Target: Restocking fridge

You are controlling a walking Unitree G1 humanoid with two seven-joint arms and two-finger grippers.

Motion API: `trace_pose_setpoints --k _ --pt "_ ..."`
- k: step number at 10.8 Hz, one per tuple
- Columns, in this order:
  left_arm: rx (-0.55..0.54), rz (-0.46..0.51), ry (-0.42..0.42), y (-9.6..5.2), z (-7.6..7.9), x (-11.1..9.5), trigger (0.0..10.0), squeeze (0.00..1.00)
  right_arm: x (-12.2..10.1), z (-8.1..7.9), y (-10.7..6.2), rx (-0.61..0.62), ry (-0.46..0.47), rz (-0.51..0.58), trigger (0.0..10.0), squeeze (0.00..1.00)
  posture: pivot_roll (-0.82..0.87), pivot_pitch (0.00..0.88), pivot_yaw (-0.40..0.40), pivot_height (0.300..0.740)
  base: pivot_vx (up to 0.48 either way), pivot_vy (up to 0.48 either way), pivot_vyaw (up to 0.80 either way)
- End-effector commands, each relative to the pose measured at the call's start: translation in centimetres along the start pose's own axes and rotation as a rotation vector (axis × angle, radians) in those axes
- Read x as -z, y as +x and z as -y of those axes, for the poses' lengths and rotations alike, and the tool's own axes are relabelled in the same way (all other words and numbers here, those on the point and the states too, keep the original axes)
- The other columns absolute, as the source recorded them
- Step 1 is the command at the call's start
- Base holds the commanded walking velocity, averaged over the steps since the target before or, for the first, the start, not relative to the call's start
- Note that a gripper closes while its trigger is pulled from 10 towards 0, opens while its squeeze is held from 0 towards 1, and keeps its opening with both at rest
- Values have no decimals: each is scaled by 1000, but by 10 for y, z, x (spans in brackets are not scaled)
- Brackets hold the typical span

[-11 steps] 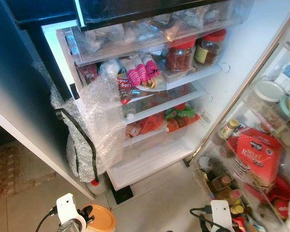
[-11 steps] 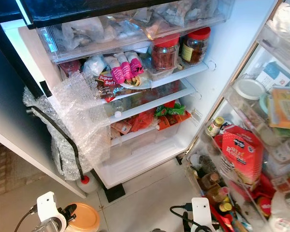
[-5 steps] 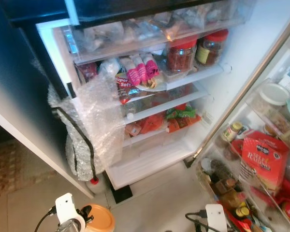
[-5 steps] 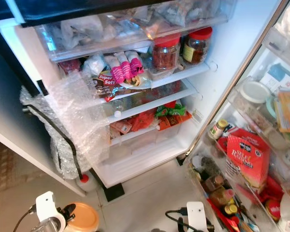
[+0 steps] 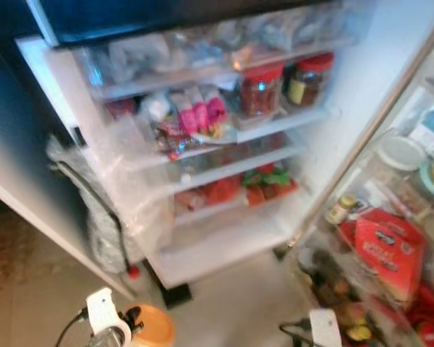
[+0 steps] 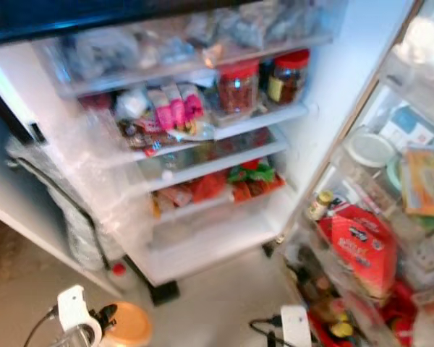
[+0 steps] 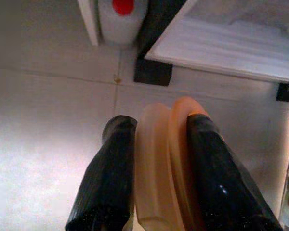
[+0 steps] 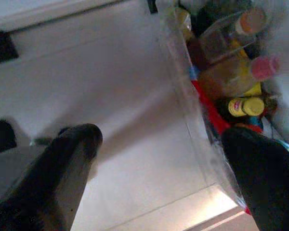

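Note:
The fridge [image 5: 224, 238] stands open before me, its shelves packed with jars [image 5: 260, 90], pink packets [image 5: 199, 112] and red and green packs [image 5: 264, 184]; the lowest shelf is bare white. Low on the left, my left gripper [image 7: 161, 125] is shut on a round container with an orange lid [image 7: 176, 159], held on edge between the two fingers above the tiled floor; the same container [image 5: 153, 329] sits at the bottom of the left eye view. My right gripper [image 8: 161, 139] stands open over the floor beside the door's bottom bin, with nothing between its fingers.
Crumpled bubble wrap [image 5: 116, 210] hangs off the fridge's left side. On the floor under it stands a white bottle with a red cap [image 7: 121, 14]. The open door on the right holds a red box [image 5: 387, 249] and several bottles [image 8: 241, 72]. A white cabinet panel [image 5: 29, 188] runs along the left.
The whole picture has shifted and gone blurry, so the camera has moved. The left gripper still holds the orange-lidded container; the right stays open.

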State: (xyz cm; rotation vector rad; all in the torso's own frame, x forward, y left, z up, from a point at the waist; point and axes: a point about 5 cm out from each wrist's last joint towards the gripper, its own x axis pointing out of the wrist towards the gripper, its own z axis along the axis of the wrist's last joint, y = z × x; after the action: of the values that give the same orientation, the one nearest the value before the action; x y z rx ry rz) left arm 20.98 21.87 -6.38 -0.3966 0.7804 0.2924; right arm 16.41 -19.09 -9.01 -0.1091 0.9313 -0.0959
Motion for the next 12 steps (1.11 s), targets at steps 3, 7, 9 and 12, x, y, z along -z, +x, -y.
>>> trace_pose_setpoints --k 3,7,9,12 --pt "-26 -94 8 -5 -8 24 10000 0 11 0 -3 -7 4 -39 10000 0 -136 156 -31 740 0 -260 0" --pt "-13 -73 9 -5 -8 23 10000 0 12 -1 -3 -15 6 -44 10000 0 -139 153 -29 740 0 -129 0" --pt "13 -2 9 -5 -6 17 10000 0 14 -3 -3 -28 7 -48 10000 0 -140 159 -29 740 0 0 0" --pt "156 208 -65 -1 10 -22 10000 0 16 -5 -4 -44 4 -56 10000 0 -141 166 -36 740 0 0 0"
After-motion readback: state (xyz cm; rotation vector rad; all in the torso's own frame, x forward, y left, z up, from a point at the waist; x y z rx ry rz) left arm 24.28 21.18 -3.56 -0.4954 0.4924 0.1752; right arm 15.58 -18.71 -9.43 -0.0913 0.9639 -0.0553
